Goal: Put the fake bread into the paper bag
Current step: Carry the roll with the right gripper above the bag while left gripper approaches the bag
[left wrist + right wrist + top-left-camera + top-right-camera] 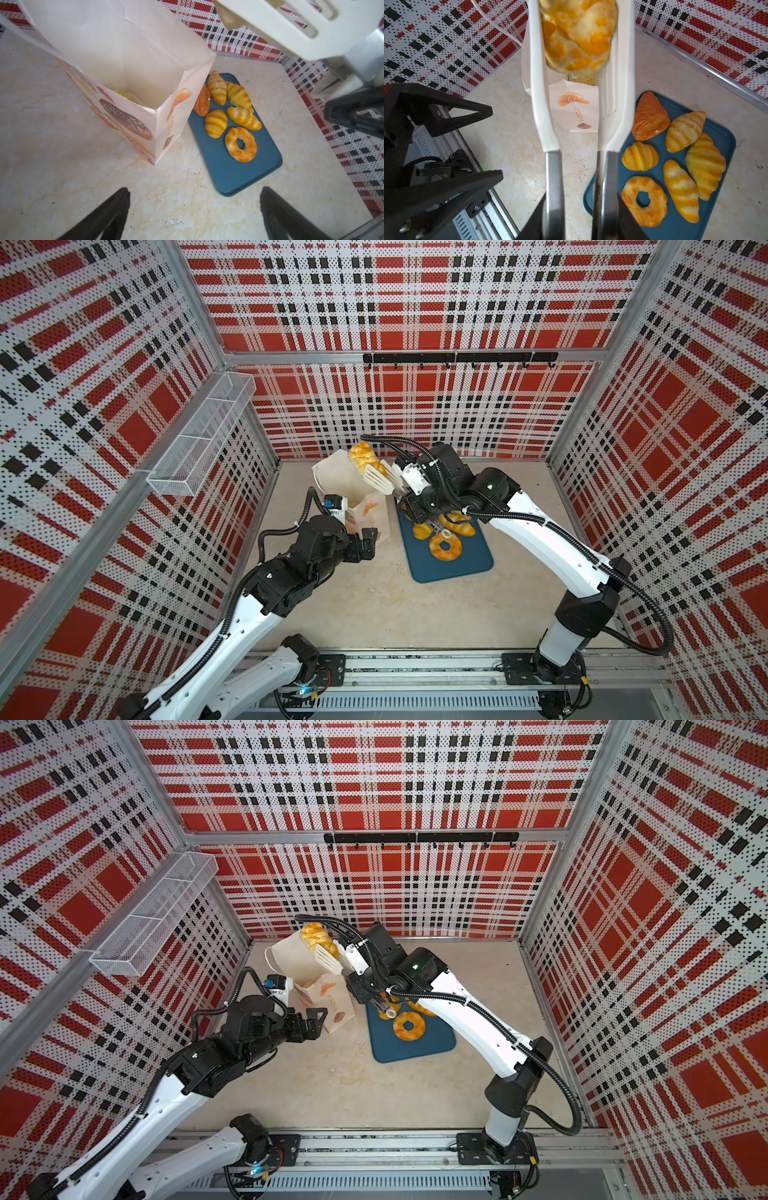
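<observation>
My right hand (581,224) is clenched on the metal handles of a pair of tongs (542,93). Their white slotted paddles pinch a braided bread (577,37) by one end. That piece hangs in the air high beside the open mouth of the paper bag (372,514); I cannot tell whether it sits squarely over the opening. The bag stands upright on the tabletop (62,166), and one pale bun (126,96) lies at its bottom. Just beside the bag is a blue tray (239,178) carrying six more pieces: a ring doughnut (241,144) nearest the tray's bare end, four striped croissants (217,88) and an orange-brown triangular piece (202,101) right by the bag's side. My left hand (195,197) is released, jaws spread wide and holding nothing. It hovers over the tabletop near the bag's printed corner.
</observation>
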You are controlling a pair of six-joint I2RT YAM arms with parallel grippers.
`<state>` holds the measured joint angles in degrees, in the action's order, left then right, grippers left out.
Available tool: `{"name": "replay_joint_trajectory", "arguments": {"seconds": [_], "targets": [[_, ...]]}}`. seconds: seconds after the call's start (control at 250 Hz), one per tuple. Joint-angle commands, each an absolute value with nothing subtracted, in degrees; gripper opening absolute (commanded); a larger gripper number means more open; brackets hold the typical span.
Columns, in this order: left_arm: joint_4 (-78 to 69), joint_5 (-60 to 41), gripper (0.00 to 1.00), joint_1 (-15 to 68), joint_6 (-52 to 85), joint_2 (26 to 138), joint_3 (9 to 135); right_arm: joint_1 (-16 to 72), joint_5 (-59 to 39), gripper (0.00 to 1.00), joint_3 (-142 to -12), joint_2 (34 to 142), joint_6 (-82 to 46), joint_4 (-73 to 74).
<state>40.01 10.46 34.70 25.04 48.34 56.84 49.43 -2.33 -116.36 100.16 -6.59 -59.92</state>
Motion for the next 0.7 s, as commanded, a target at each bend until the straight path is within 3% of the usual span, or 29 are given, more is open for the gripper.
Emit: {"name": "replay_joint_trajectory", "arguments": {"seconds": [0.0, 0.304, 0.692], "targets": [[42.50, 9.82, 0.99, 32.41, 24.87, 46.07, 56.68, 49.78, -4.75, 0.39, -119.93, 101.12, -5.10, -57.76], [45.26, 4.88, 0.99, 24.67, 25.67, 43.76, 54.94, 51.02, -3.69, 0.40, -122.21, 104.77, -6.37, -59.49], [44.77, 4.66, 0.99, 24.46, 26.77, 43.25, 53.01, 51.11, 1.47, 0.41, -126.86, 109.82, -6.06, -62.67]]}}
